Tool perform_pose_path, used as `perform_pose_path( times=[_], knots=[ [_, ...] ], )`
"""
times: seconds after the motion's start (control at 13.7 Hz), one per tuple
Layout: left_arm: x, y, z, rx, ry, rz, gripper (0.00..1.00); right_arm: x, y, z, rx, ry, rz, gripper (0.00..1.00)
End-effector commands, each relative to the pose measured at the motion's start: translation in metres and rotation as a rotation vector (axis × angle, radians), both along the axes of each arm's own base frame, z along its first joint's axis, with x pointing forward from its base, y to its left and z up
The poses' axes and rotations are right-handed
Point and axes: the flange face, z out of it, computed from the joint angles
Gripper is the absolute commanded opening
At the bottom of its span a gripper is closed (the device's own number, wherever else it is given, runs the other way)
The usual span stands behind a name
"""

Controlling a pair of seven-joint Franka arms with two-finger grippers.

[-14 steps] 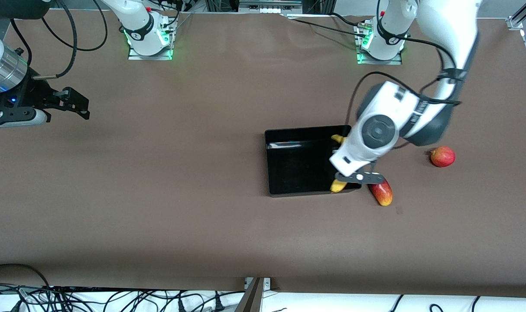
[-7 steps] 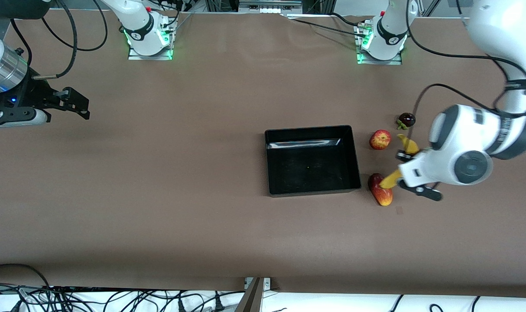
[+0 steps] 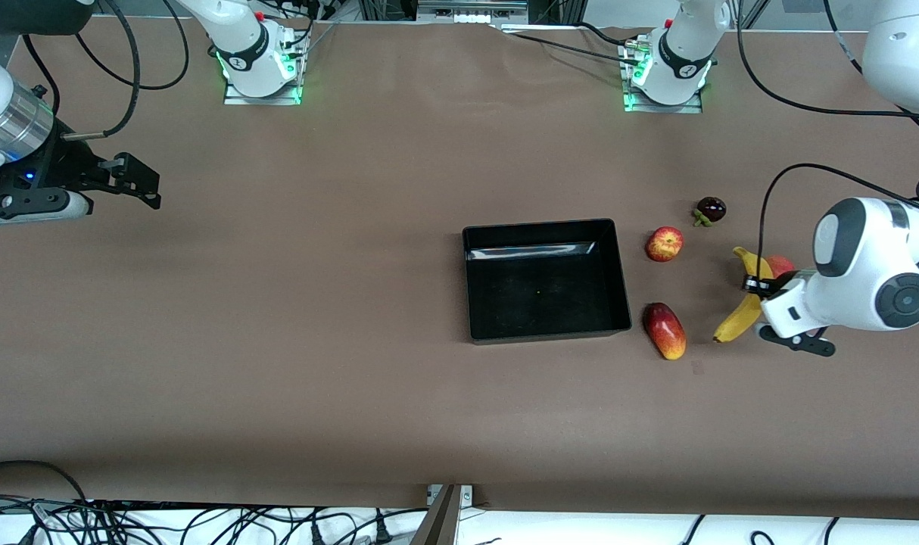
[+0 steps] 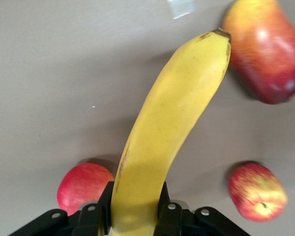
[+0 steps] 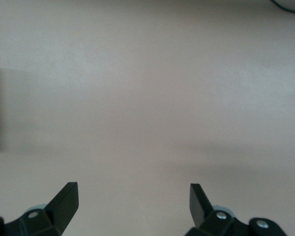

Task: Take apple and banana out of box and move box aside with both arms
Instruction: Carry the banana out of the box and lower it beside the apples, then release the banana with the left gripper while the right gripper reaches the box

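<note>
The left gripper (image 3: 762, 286) is clamped on the long curved yellow banana (image 3: 746, 304), gripping it around its middle, and holds it in the air over the brown table surface (image 3: 338, 303) toward the left arm's end of the table; in the left wrist view the two black fingers (image 4: 104, 202) press against both sides of the banana (image 4: 168, 128), whose free tip points toward the elongated red-and-yellow mango-like fruit (image 4: 264, 49). The black rectangular open-topped plastic bin (image 3: 544, 280) sits near the table's middle with nothing inside, all four low walls free of contact. Just beside the bin's wall toward the left arm's end lie two fruits: the small round red-and-yellow apple (image 3: 664, 244) and, nearer to the front camera, the elongated mango-like fruit (image 3: 665, 331), each apart from the wall. A small dark purple round fruit with a green stem (image 3: 710, 210) lies farther from the front camera than the apple. A second red round apple (image 3: 780, 266) is partly hidden by the left gripper. The right gripper (image 3: 138, 185) waits over bare table at the right arm's end, its jaws spread wide with nothing between the fingers (image 5: 65, 200). A wide band of bare surface separates the bin from the right gripper
</note>
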Motion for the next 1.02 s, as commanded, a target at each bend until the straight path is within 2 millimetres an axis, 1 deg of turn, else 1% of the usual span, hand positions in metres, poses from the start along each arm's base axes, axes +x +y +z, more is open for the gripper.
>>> perform_pose_path(
  times=[0.0,0.07,0.15,0.22,0.37,0.51,0.58,0.73,0.8,0.88,0.95],
  knots=[
    [-0.011,0.001,-0.022,0.005,-0.04,0.021,0.0,0.002,0.003,0.005,0.006,-0.014,0.0,1.0],
    [-0.016,0.002,-0.032,0.005,-0.057,0.048,0.0,0.003,0.003,0.005,0.008,-0.019,0.0,1.0],
    [-0.02,-0.004,-0.041,0.015,-0.061,0.09,0.0,0.004,0.003,0.004,0.021,-0.019,-0.002,1.0],
    [-0.021,-0.008,-0.044,0.033,-0.059,0.133,0.0,0.004,0.003,0.005,0.033,-0.024,0.001,1.0],
    [-0.023,-0.006,-0.057,0.029,-0.055,0.152,0.0,0.014,0.002,-0.011,0.042,-0.008,0.0,1.0],
    [-0.03,-0.013,-0.076,0.023,-0.066,0.188,0.0,0.016,0.001,-0.012,0.043,-0.017,0.003,1.0],
    [-0.032,-0.016,-0.08,0.026,-0.073,0.209,0.0,0.016,0.001,-0.011,0.043,-0.018,0.003,1.0],
    [-0.033,-0.017,-0.082,0.024,-0.078,0.213,0.01,0.016,0.001,-0.012,0.043,-0.017,0.003,1.0],
    [-0.033,-0.017,-0.085,0.022,-0.073,0.213,0.22,0.016,0.001,-0.012,0.045,-0.017,0.003,1.0],
    [-0.032,-0.017,-0.087,0.022,-0.072,0.218,0.71,0.016,0.001,-0.012,0.043,-0.017,0.003,1.0],
    [-0.031,-0.015,-0.084,0.023,-0.077,0.211,1.0,0.016,0.001,-0.012,0.043,-0.015,0.003,1.0]
  ],
)
